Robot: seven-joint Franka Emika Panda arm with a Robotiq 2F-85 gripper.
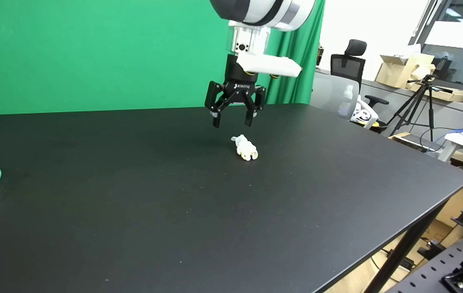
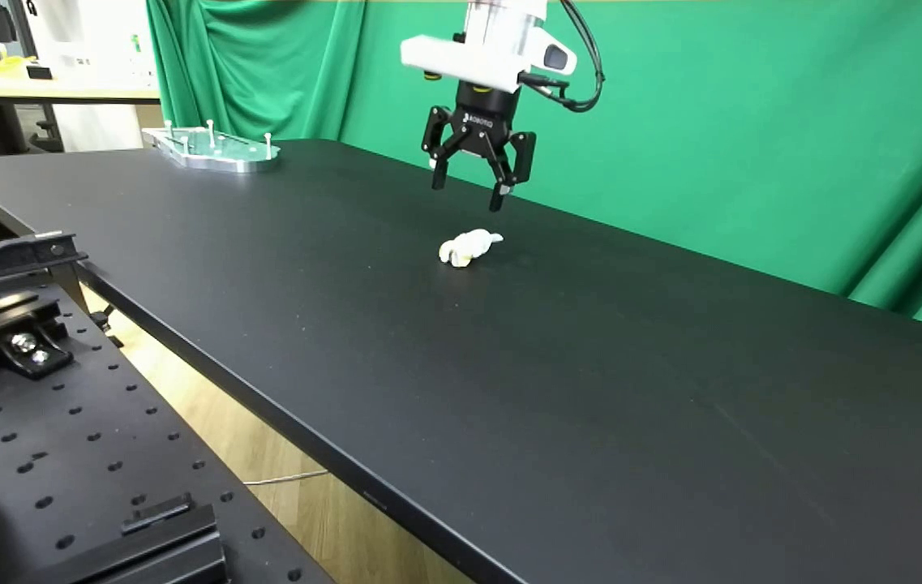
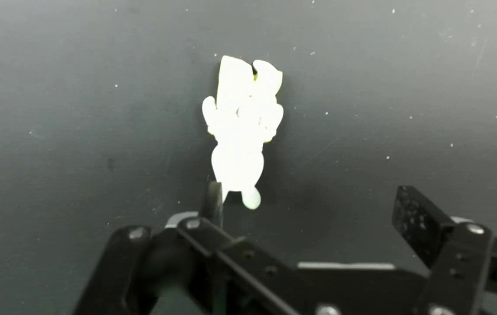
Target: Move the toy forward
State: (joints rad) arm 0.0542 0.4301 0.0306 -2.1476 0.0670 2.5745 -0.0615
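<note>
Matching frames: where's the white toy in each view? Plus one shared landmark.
In an exterior view: white toy near centre, slightly right.
In an exterior view: white toy a bit above centre.
Wrist view: white toy a bit above centre, its length running roughly up and down the picture.
Shared landmark: the open black jaws, higher in the picture than the white toy in both exterior views, along the bottom in the wrist view.

White toy, lumpy (yellowish-edged), lying on black table
</note>
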